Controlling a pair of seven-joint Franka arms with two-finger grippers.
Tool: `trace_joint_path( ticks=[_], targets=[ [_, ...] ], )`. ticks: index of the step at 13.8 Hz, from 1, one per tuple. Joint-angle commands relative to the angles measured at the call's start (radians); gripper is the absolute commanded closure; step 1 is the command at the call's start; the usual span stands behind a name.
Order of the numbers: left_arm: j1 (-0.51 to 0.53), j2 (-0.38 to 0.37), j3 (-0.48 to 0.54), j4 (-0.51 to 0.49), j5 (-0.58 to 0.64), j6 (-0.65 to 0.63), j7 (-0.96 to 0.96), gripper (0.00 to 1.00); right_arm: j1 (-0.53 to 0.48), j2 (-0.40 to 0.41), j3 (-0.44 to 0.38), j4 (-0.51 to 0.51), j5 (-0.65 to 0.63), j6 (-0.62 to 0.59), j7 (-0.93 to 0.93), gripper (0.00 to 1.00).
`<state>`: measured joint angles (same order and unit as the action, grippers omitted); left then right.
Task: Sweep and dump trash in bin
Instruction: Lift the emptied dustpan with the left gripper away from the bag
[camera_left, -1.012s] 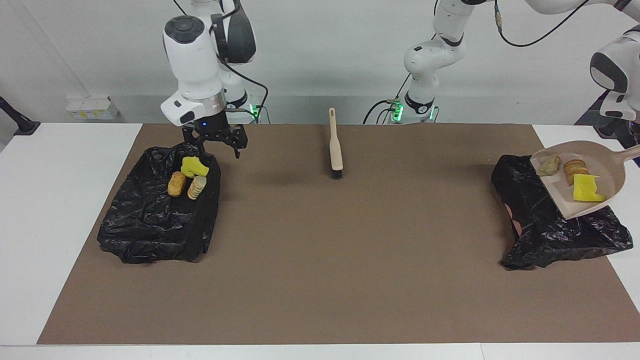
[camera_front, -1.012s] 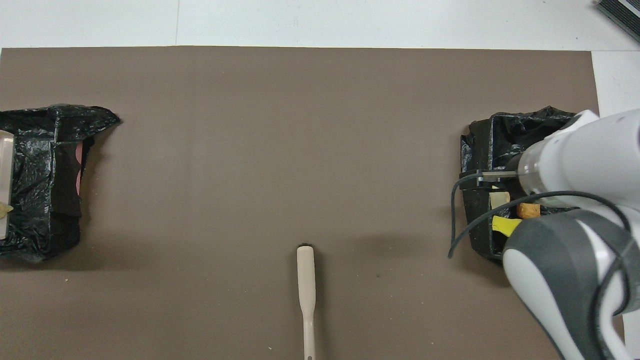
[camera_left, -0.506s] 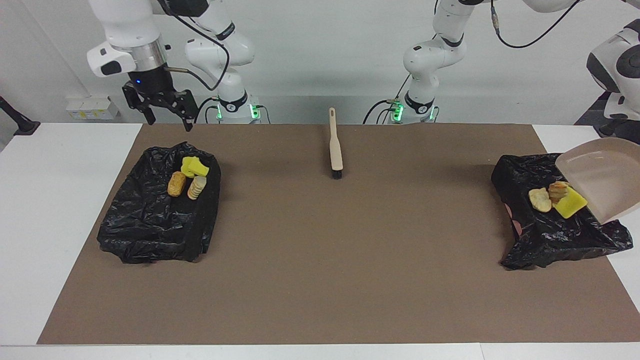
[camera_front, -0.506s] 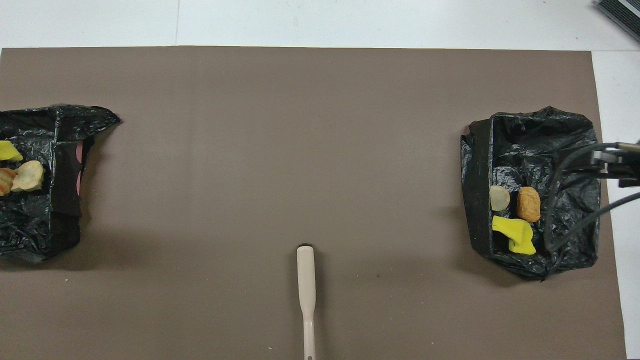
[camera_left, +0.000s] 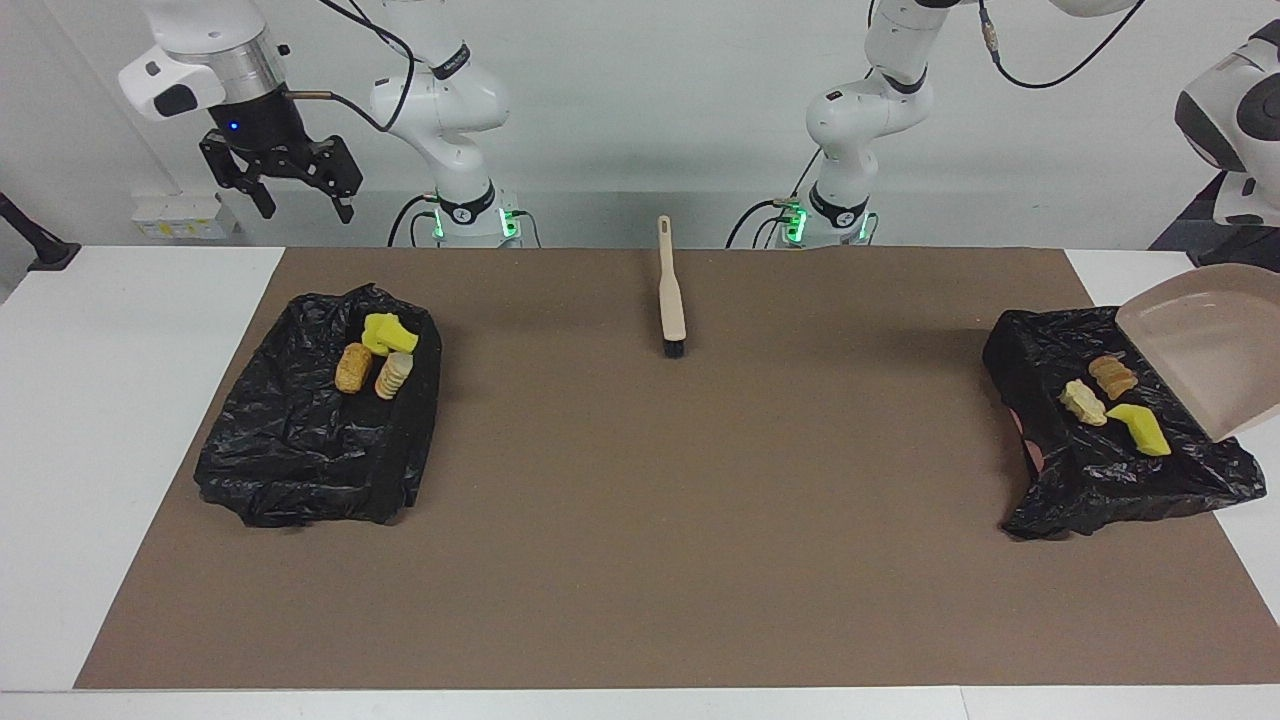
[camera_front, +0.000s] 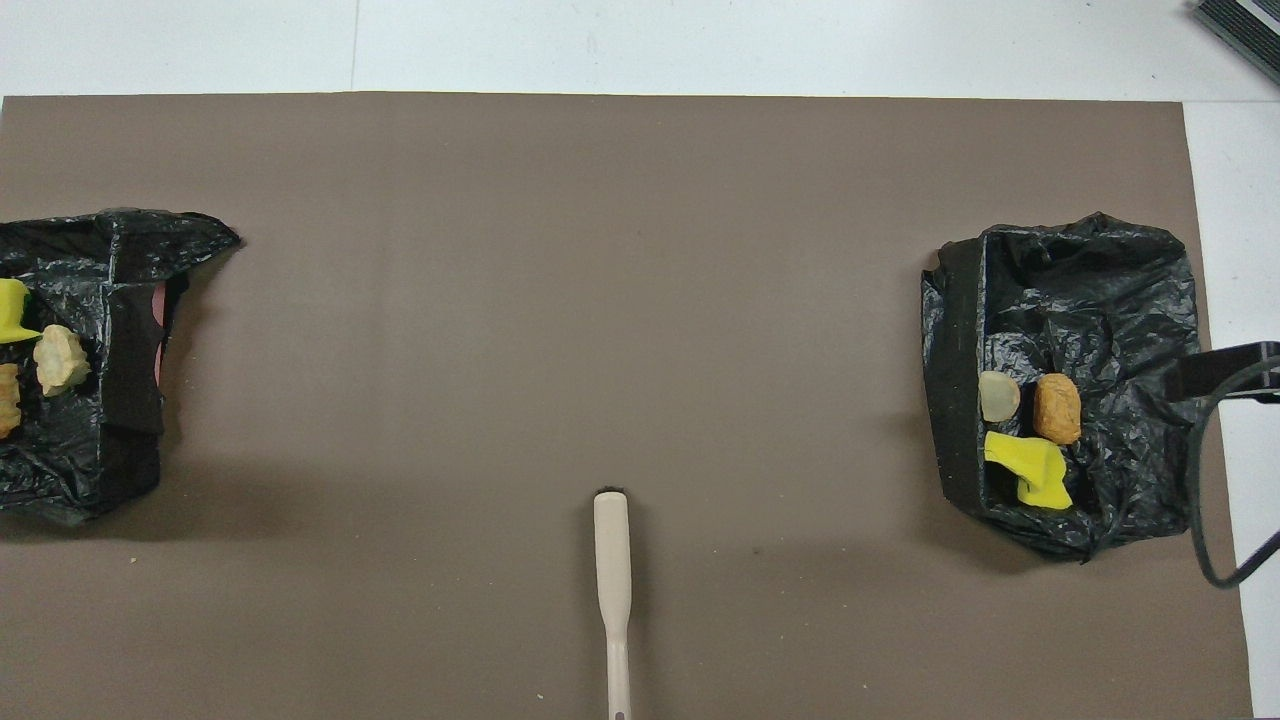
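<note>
At three o'clock the unseen left pincer is clamping the dustpan (camera_left: 1215, 350) tipped over the bin (camera_left: 1100, 480), with the trash (camera_left: 1085, 402) lying inside. The right pincer (camera_left: 300, 195) is idling, fingers apart.

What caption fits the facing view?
Tipped beige plastic dustpan above black-lined bin; yellow and bread-like trash bits inside it.

The left gripper lies outside both views, and the beige dustpan (camera_left: 1215, 355) is cut off by the facing view's right edge, so what holds it cannot be seen. In the overhead view, the bin (camera_front: 75, 360) at the left edge is cropped, as is one yellow chunk (camera_front: 12, 310) in it. The brush (camera_front: 612, 590) handle runs off the bottom edge there.
</note>
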<state>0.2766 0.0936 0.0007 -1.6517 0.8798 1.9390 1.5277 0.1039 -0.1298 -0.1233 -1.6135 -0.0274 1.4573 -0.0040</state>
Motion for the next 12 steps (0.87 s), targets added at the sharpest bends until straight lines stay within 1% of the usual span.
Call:
trace_joint_path(
  ticks=[1, 2, 3, 4, 5, 7, 9, 12],
  targets=[
    [-0.049, -0.005, 0.005, 0.004, -0.146, -0.077, -0.041, 1.0, -0.003, -0.036, 0.002, -0.059, 0.018, 0.009, -0.068, 0.0],
    [-0.059, -0.017, 0.002, -0.009, -0.204, -0.084, -0.053, 1.0, -0.012, -0.033, 0.001, -0.06, 0.018, 0.015, -0.068, 0.0],
    [-0.091, -0.028, 0.004, -0.032, -0.258, -0.107, -0.072, 1.0, -0.016, -0.034, -0.007, -0.072, 0.018, 0.012, -0.065, 0.0],
    [-0.109, -0.034, 0.002, -0.036, -0.301, -0.145, -0.148, 1.0, -0.035, -0.042, -0.01, -0.092, 0.018, 0.015, -0.062, 0.0],
    [-0.129, -0.038, 0.001, -0.045, -0.339, -0.176, -0.223, 1.0, -0.047, -0.039, -0.01, -0.089, 0.018, 0.032, -0.053, 0.0],
    [-0.181, -0.08, -0.002, -0.112, -0.47, -0.206, -0.375, 1.0, -0.052, -0.024, -0.013, -0.068, 0.018, 0.057, -0.054, 0.0],
    [-0.281, -0.129, -0.002, -0.189, -0.554, -0.21, -0.589, 1.0, -0.053, 0.005, -0.013, -0.025, 0.011, 0.049, -0.053, 0.0],
    [-0.428, -0.137, -0.002, -0.217, -0.671, -0.253, -0.878, 1.0, -0.047, 0.001, -0.012, -0.032, 0.004, 0.054, -0.037, 0.0]
  ],
)
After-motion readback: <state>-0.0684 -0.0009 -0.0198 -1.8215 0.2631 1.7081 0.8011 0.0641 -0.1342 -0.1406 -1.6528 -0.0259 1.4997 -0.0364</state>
